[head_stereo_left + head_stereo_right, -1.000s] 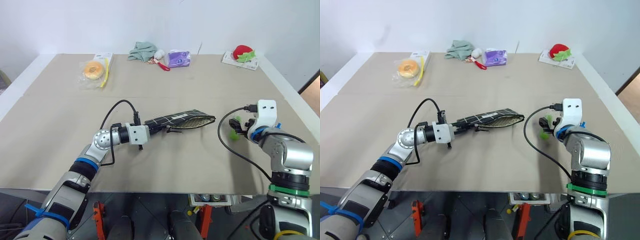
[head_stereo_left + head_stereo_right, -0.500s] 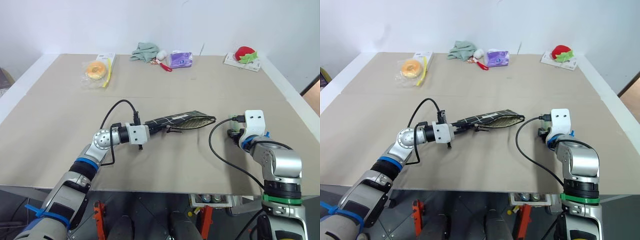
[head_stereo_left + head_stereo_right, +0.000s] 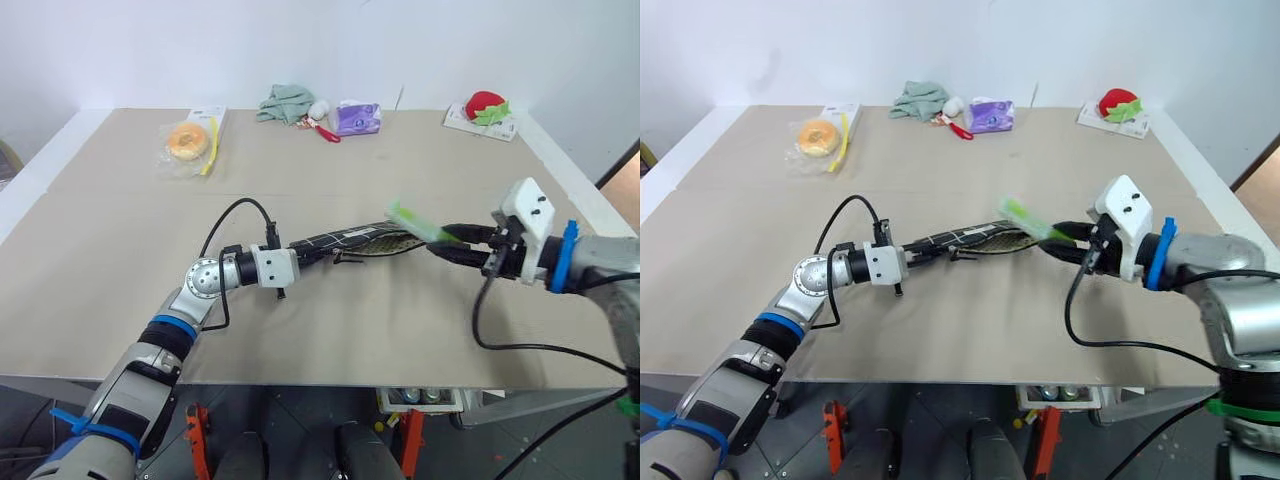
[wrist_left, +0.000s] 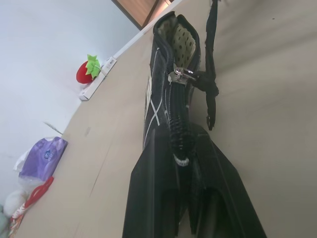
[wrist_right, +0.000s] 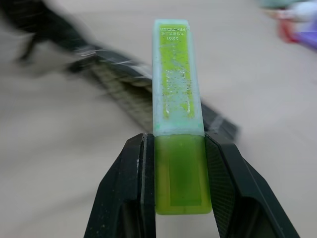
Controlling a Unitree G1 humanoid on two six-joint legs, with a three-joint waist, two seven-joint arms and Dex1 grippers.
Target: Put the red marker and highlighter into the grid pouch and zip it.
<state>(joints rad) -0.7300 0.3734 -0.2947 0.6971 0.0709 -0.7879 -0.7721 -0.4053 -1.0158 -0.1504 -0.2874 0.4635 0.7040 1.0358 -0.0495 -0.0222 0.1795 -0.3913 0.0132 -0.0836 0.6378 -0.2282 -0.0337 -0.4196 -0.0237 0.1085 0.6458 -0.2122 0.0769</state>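
Note:
The grid pouch (image 3: 360, 240) lies mid-table, black with white lines. Its mouth (image 4: 178, 37) gapes at the right end, with the zipper pull (image 4: 181, 76) partway along. My left gripper (image 3: 305, 253) is shut on the pouch's left end, as the left wrist view (image 4: 185, 148) shows. The light-green highlighter (image 3: 412, 221) hangs in the air, its free end just above the pouch's open end. My right gripper (image 3: 447, 246) is shut on its green cap end (image 5: 177, 84). The red marker is out of view.
Along the table's back edge lie a bagged doughnut (image 3: 187, 140), a green cloth (image 3: 285, 102), a red-and-white-handled item (image 3: 322, 125), a purple packet (image 3: 357, 117) and a strawberry toy (image 3: 487, 106). A black cable (image 3: 520, 345) loops under my right arm.
My right gripper closed on the highlighter at the table's right side, lifted it and swung it left to the pouch's open end. The left arm and pouch stayed still.

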